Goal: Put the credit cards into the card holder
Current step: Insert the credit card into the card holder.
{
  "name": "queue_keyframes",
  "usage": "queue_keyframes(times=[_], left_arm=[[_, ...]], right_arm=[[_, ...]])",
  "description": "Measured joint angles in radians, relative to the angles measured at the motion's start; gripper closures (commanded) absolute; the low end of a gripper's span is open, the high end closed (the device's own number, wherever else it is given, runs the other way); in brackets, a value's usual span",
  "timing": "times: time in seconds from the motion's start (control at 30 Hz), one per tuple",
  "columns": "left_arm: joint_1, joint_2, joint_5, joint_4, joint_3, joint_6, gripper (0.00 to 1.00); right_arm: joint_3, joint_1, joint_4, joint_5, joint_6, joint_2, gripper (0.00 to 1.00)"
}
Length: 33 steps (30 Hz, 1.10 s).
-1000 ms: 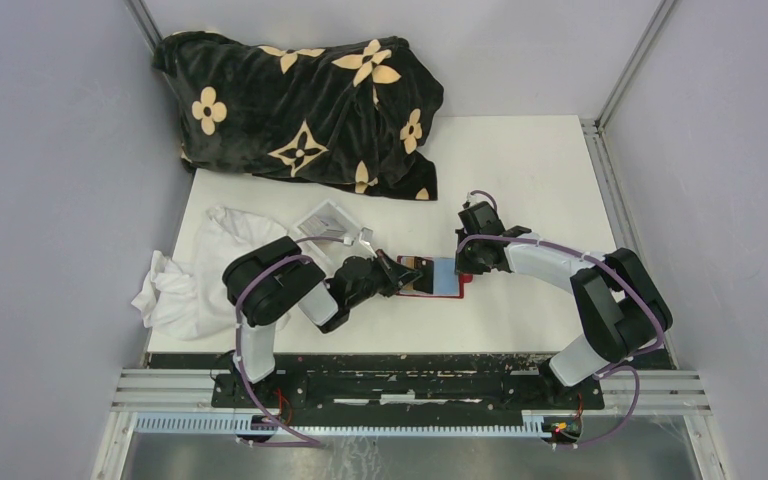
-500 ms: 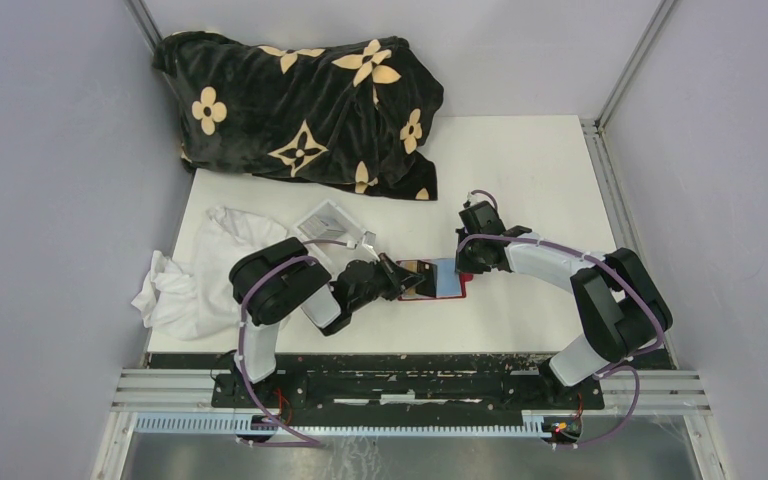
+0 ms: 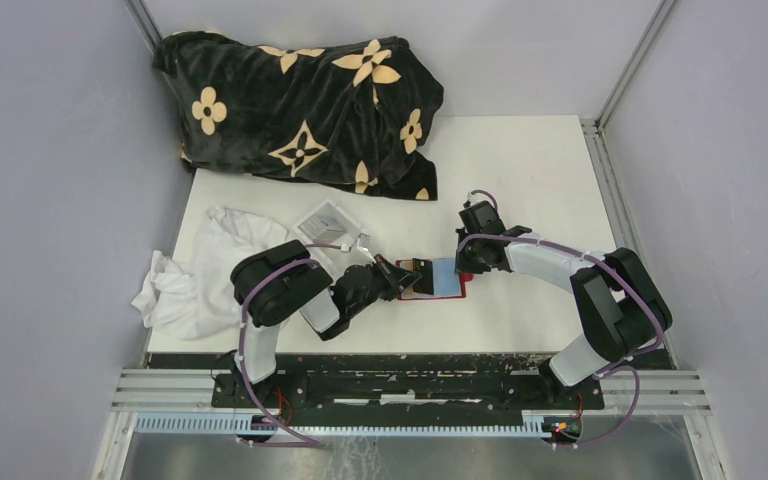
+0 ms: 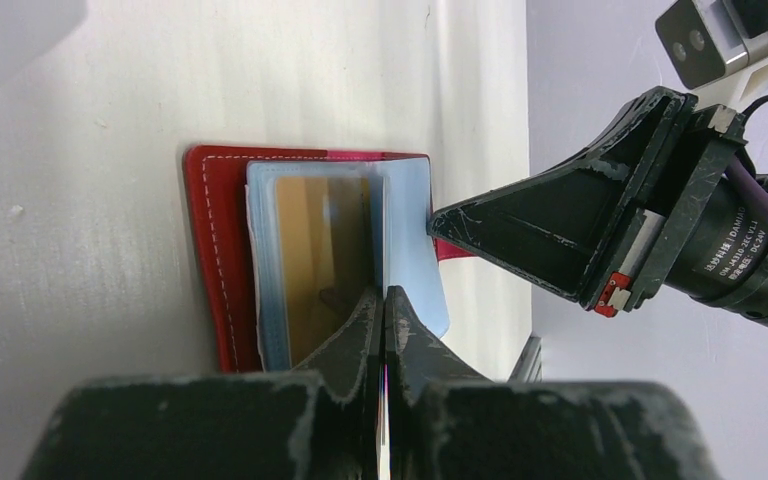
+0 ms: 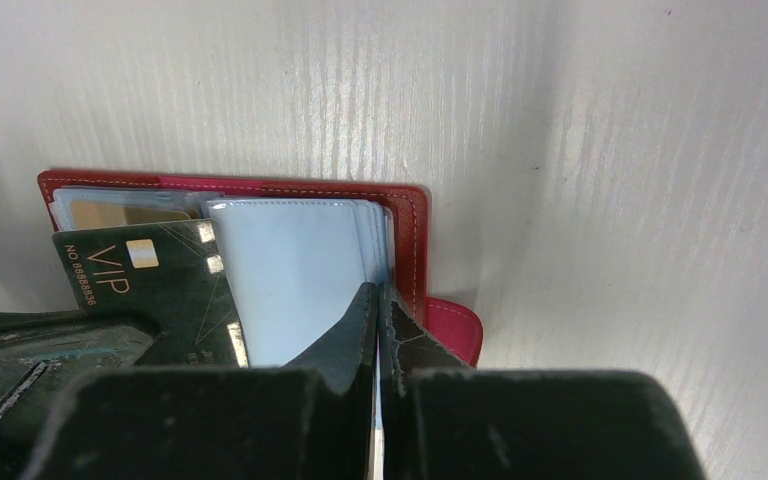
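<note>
White table (image 3: 540, 180), grey walls (image 3: 60, 200). Blanket (image 3: 300, 100) at the back, cloth (image 3: 195, 280) and clear box (image 3: 328, 222) on the left. Wallet (image 5: 410, 215) lies open mid-table. A gold card (image 4: 325, 250) sits in its blue sleeves (image 5: 290, 270). Left gripper (image 4: 382, 310) pinches a dark card (image 5: 150, 280) over the wallet. Right gripper (image 5: 377, 300) is closed, its tips at the sleeves' edge.

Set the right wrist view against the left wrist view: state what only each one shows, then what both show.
Right wrist only: the printed face of the dark VIP card, lying over the left half of the wallet. Left wrist only: the right gripper seen from the side, shut on the edge of a blue sleeve, and the camera mounted above it. Both: the open red wallet, the gold card in a sleeve, and the white table.
</note>
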Motion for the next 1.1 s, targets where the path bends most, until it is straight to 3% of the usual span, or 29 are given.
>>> queue_keyframes(times=[0.5,1.1], left_arm=[[-0.033,0.037,-0.026,0.023,0.023,-0.02,0.97],[-0.108,0.053,-0.21,0.067,-0.006,-0.064,0.97]], right_arm=[[0.0,-0.001,0.012,-0.002,0.0,0.007,0.99],[0.0,-0.001,0.016,-0.005,0.006,0.009,0.99]])
